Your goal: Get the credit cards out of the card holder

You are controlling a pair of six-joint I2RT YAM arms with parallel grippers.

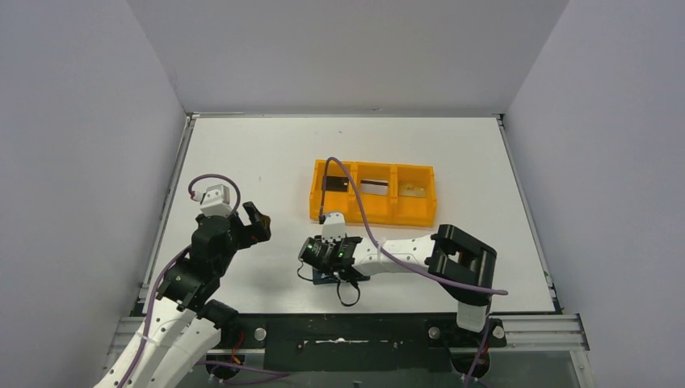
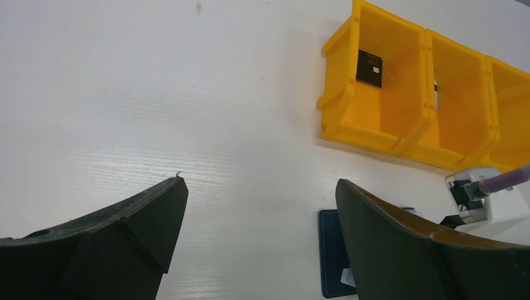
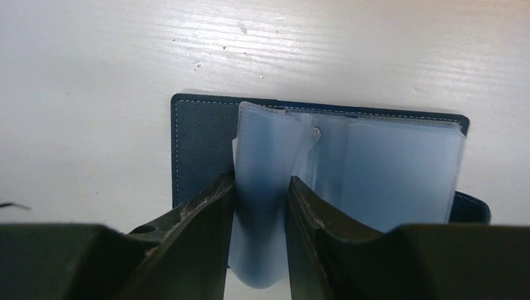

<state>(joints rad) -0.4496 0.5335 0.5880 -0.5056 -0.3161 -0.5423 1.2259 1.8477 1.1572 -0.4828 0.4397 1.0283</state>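
The right gripper (image 3: 259, 187) is narrowed onto a translucent pale-blue plastic sleeve (image 3: 265, 150) of the dark navy bifold card holder (image 3: 200, 144). Both fingers touch the sleeve, which rises between them. The holder lies open on the white table (image 3: 94, 75), directly below and ahead of the fingertips. Whether this sleeve contains a card cannot be told.

The left gripper (image 2: 261, 187) stands wide with nothing between its fingers. It is well apart from the holder, which lies ahead to its right and is partly cut off behind its right finger. In the overhead view the right gripper hides most of the holder.

Beyond the right gripper sits an orange three-compartment plastic tray (image 1: 371, 217). A dark flat card (image 2: 370, 67) lies in the compartment nearest the left gripper. The other compartments hold light-coloured flat cards.
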